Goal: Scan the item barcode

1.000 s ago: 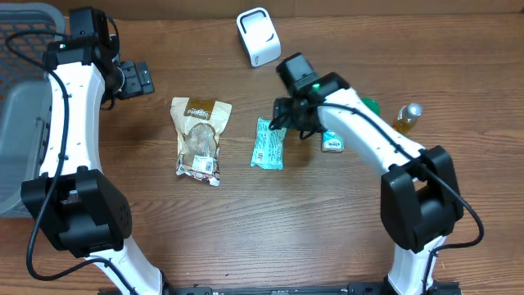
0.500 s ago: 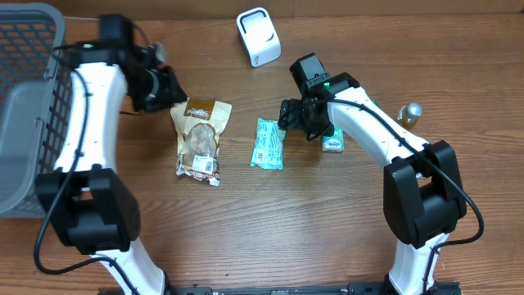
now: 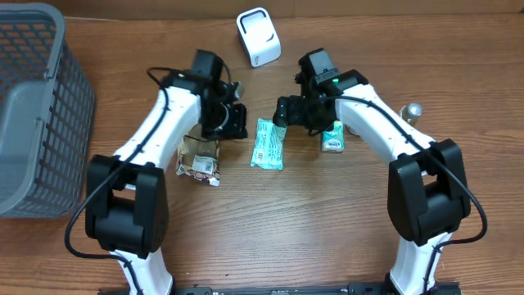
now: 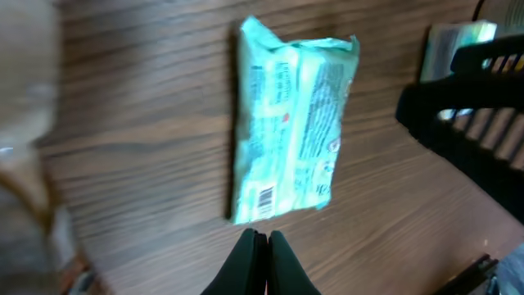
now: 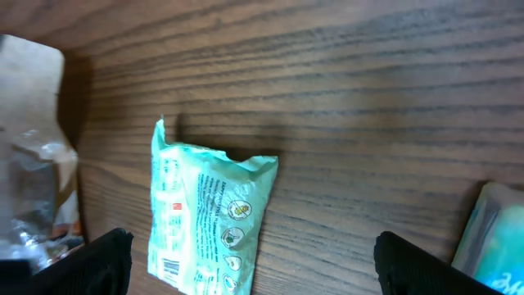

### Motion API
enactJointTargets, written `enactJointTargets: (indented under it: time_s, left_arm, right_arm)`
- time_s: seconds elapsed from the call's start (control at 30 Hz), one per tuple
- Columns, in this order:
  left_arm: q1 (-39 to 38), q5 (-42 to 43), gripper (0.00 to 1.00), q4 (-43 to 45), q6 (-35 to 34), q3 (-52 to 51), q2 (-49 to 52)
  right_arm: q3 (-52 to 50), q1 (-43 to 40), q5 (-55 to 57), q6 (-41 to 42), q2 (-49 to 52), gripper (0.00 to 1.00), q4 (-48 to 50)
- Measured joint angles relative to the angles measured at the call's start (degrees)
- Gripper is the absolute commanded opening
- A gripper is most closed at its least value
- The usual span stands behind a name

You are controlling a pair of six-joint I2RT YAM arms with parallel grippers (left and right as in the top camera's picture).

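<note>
Here left end effector [image 4: 260,244] is pressed together near teal packet [image 4: 295,131], right end effector [image 5: 255,264] spread.

a grey mesh basket [image 3: 41,106] stands at my far left on the wooden table [image 3: 270,229]. a brown snack bag [image 3: 199,161] lies flat nearer the middle. a small green packet [image 3: 332,141] lies to my right, a bottle [image 3: 412,110] beyond it.

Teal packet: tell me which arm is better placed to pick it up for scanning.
Probably the right. The right gripper is open with the teal packet framed between its fingers in the wrist view. The left gripper is shut and empty, tips pointing at the packet's barcode end.
</note>
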Motion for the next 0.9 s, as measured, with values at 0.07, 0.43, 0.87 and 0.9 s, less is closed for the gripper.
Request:
enactJointTargets:
  time_s: [0.07,0.43,0.87,0.9]
  left_arm:
    - [-1.25,-0.02,0.07,2.08,-0.98,-1.22,0.00]
    - [-4.66,-1.97,0.05,10.40,-8.20,-6.54,0.00]
    - [-4.79,-4.17,0.04,13.40,-11.56,-10.69,0.00]
    - [-4.81,-4.20,0.04,13.62,-11.61,-10.95,0.00]
  right_arm:
    - [0.00,-1.11,-2.43,-1.46,0.00,0.91,0.39]
    - [0.00,-3.15,-7.96,-5.22,1.73,0.93,1.16]
    - [0.00,-3.15,-11.32,-6.67,7.54,0.93,3.76]
    - [0.00,-3.13,-11.41,-6.67,7.54,0.93,3.80]
